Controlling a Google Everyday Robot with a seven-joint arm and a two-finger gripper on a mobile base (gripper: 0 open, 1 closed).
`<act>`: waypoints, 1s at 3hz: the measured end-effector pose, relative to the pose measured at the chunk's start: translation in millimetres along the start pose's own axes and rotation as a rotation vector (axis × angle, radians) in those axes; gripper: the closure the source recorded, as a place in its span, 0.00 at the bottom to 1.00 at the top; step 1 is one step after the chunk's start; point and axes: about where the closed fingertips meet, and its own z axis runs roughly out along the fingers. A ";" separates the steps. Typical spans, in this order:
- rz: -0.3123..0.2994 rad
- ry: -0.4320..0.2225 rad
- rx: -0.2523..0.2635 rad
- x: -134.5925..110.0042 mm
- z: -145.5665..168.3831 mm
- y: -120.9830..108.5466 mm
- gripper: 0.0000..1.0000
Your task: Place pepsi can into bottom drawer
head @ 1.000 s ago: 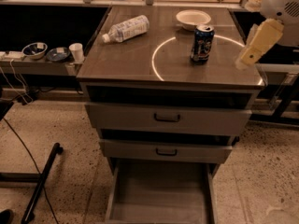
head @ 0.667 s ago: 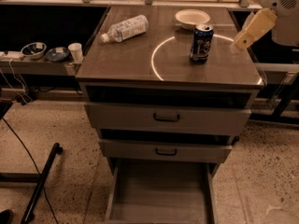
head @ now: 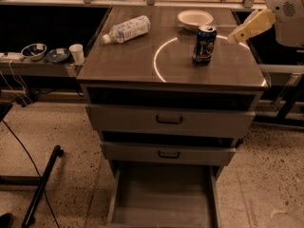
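Note:
The pepsi can (head: 204,44) stands upright on the cabinet top, right of centre, inside a thin white ring marked on the surface. The bottom drawer (head: 164,201) is pulled out below the two upper drawers, and the part of its flat grey inside that shows holds nothing. My gripper (head: 249,27) reaches in from the upper right, above the top's right edge. It is to the right of the can and a little behind it, apart from it.
A clear plastic bottle (head: 127,30) lies on its side at the back left of the top. A white bowl (head: 195,18) sits behind the can. Two bowls (head: 34,51) and a white cup (head: 76,52) rest on a shelf to the left. A black stand leg (head: 40,184) and cables cross the floor at left.
My gripper has moved towards the back. The can and the drawers have not moved.

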 end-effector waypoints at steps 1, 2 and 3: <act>0.030 -0.111 0.056 16.7 36.2 -3.3 0.00; 0.068 -0.182 0.053 24.5 61.8 -0.9 0.00; 0.120 -0.244 0.010 26.2 88.2 4.0 0.00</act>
